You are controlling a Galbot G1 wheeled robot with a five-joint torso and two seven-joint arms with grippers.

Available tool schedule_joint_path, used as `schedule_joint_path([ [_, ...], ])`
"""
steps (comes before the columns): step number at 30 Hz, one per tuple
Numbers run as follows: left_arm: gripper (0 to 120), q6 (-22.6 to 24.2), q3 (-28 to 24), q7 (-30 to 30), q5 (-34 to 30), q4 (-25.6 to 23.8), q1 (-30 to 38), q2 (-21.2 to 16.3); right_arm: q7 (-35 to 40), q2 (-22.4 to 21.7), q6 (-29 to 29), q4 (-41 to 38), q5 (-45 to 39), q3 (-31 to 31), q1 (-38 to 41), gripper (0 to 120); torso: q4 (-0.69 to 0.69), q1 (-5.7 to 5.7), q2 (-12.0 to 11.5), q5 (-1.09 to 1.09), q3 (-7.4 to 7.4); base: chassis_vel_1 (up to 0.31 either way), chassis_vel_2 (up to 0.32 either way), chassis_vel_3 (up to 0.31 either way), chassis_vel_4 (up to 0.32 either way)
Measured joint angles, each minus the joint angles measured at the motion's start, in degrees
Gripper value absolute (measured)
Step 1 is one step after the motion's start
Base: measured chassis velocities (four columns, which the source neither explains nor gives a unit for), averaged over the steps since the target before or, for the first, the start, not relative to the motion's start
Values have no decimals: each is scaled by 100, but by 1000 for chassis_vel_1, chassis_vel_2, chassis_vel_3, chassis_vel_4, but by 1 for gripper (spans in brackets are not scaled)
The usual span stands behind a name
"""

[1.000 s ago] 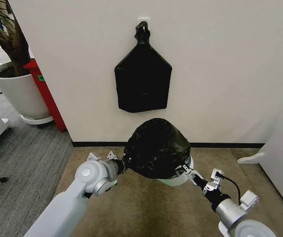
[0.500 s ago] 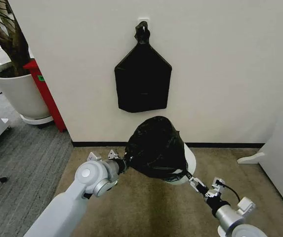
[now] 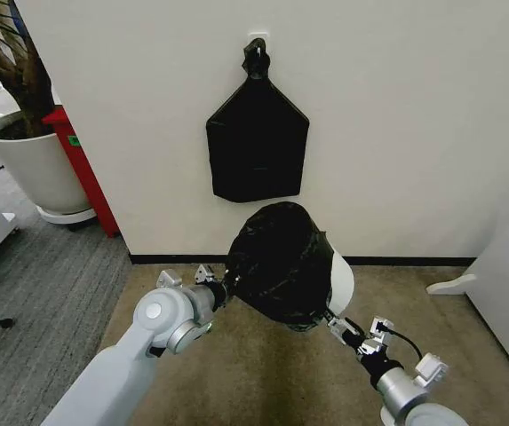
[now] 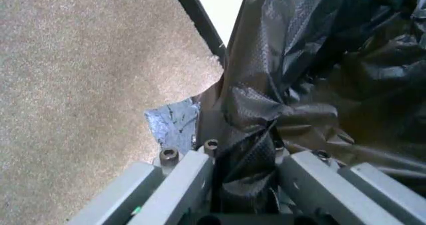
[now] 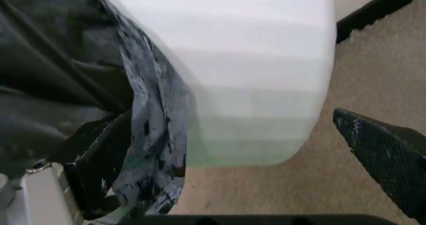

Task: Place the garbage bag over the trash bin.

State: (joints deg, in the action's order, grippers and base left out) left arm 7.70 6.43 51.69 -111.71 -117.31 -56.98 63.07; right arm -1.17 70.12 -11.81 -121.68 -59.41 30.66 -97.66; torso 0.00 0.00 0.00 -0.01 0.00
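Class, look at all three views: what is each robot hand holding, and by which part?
The left hand pinches a gathered fold at the edge of the crinkly black plastic garbage bag. The right hand, beside the cream-white round bin, grips nothing.

- You've got the garbage bag (image 3: 279, 264) draped over the trash bin (image 3: 343, 277), which shows on your right.
- Left gripper (image 3: 221, 286) sits at the bag's left edge, right gripper (image 3: 332, 325) below the bin.
- Behind hangs a bundle (image 3: 257, 146) on the wall; plant pot (image 3: 30, 161) stands far left.
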Motion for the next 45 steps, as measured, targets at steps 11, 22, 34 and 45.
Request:
schedule_joint_path([
  [11, 1, 1, -2, -91, 133, 54, -36, 3, -305, -28, 230, -248, -475, 219, -293, 100, 0, 0, 0, 1, 0, 0, 0, 0, 0],
  [22, 1, 368, -139, -2075, 2031, 235, -408, -211, 307, -473, -585, -1229, -2319, 1782, 257, 100, -1, 0, 0, 2, 0, 0, 0, 0, 0],
  [34, 1, -1072, -311, -5282, 6176, 1313, -495, -509, 316, -2717, -2170, -79, -3324, 2127, 2100, 100, -1, 0, -1, -2, 1, 0, 0, 0, 0],
  [45, 1, -2055, -225, -6061, 7636, 1574, -663, -672, 306, -3173, -2210, 496, -2333, -368, 4252, 100, 0, 0, -1, 0, 1, 0, 0, 0, 0],
])
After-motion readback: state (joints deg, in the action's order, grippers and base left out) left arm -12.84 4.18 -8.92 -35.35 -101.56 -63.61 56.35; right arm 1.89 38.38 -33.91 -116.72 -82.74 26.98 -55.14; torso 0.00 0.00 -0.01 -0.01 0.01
